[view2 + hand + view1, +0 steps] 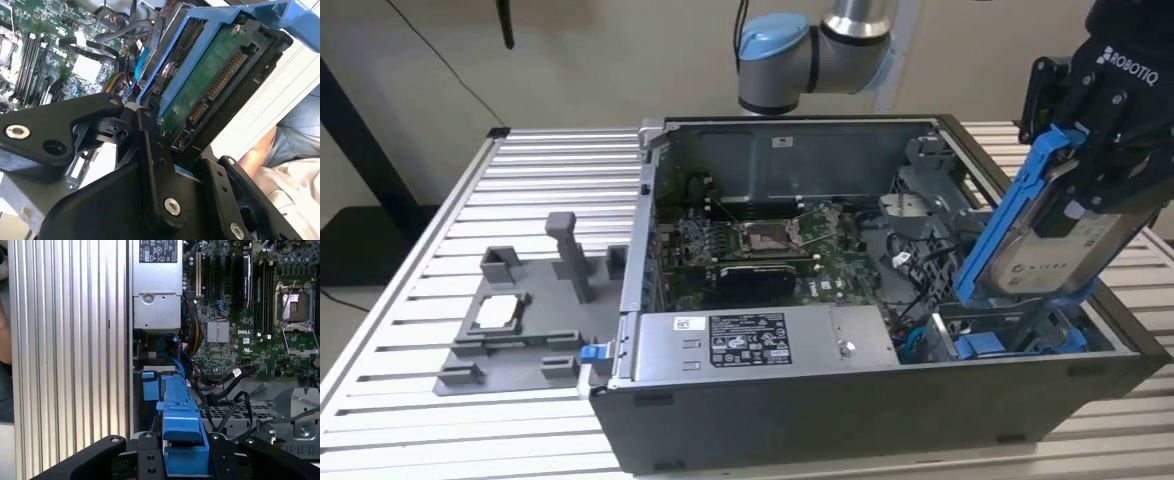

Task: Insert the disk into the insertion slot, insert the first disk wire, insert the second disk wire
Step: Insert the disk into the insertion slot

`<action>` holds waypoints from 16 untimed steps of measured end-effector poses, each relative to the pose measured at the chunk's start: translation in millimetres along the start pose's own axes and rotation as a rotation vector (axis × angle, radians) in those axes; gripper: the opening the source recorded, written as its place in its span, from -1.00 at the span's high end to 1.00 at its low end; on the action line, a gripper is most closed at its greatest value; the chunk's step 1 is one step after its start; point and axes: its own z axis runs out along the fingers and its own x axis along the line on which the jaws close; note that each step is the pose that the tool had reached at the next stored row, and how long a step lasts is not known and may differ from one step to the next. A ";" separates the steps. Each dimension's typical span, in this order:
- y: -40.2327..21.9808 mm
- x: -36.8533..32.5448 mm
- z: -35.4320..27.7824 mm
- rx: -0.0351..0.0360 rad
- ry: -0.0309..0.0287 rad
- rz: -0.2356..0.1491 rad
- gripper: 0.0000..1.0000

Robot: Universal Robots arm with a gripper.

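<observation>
Closest to the lens in the first wrist view are my own black fingers (150, 455), closed on either side of the blue frame of the disk (179, 422). My gripper (182, 447) has it clamped by its edges. The second wrist view shows the same hold, with the disk's green circuit side (210, 85) turned toward that camera.

In the exterior view my gripper (1101, 195) hangs at about three o'clock of the open computer case (787, 150). The disk (1047, 240) stands steeply tilted, its upper end leaning toward one o'clock. Its lower end is just above the slot (1007, 335), the dark metal cage in the case's four o'clock corner. The disk is not seated. I cannot tell whether its lower edge already touches the cage.

I judge the step in hand to be feeding the disk into that slot. To do it well, I would square the frame's long edges to the cage walls before pressing, so the frame's tabs meet the cage evenly and do not catch on one side. Loose black wires (225, 385) lie near the cage on the circuit board (761, 240) side and could get pinched under the disk. The grey power box (747, 340) sits just beside the cage at its nine o'clock, so there is little room to drift that way. A firm grip and a gentle push seem right, easing off if the frame binds.
</observation>
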 end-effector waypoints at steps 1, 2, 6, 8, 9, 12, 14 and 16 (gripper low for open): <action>0.0 0.0 1.9 0.0001 0.0000 0.000 0.35; -0.1 0.0 3.6 0.0001 0.0001 0.000 0.35; -0.3 0.0 10.9 0.0001 0.0001 0.000 0.35; -0.3 0.0 14.6 0.0002 0.0000 0.000 0.35; -0.4 0.0 16.4 0.0002 0.0001 0.000 0.35; -0.5 -0.1 21.2 0.0002 0.0001 0.000 0.35; -0.5 -0.1 23.3 0.0001 0.0001 0.000 0.35; -0.6 0.0 25.5 0.0001 0.0000 0.000 0.35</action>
